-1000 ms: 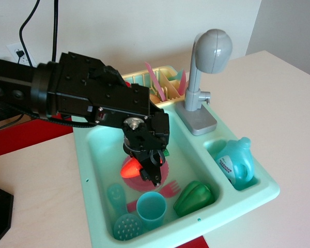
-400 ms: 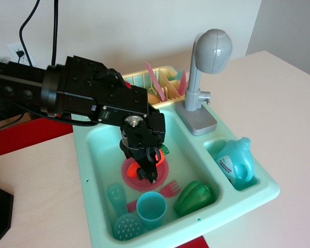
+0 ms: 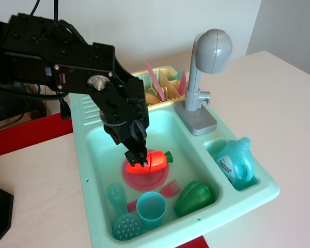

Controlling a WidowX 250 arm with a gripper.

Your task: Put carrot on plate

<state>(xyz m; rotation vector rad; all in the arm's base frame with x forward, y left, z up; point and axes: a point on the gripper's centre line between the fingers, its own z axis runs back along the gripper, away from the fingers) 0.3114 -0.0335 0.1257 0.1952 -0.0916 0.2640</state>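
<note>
The orange carrot (image 3: 151,160) lies on its side on the pink plate (image 3: 144,180) in the sink basin, green stub pointing right. My gripper (image 3: 138,157) hangs just above and to the left of the carrot's thick end. Its fingertips (image 3: 132,155) are slightly apart and overlap the carrot's left edge in this view. The black arm reaches in from the upper left and hides part of the basin's back left.
In the teal sink (image 3: 88,155) lie a green pepper (image 3: 194,197), a teal cup (image 3: 151,208), a pink fork (image 3: 168,188) and a teal slotted spoon (image 3: 116,199). A blue bottle (image 3: 235,162) sits in the right compartment. The grey faucet (image 3: 202,77) and a dish rack (image 3: 163,85) stand behind.
The gripper drew up and back to the left. The carrot now lies across the plate, uncovered.
</note>
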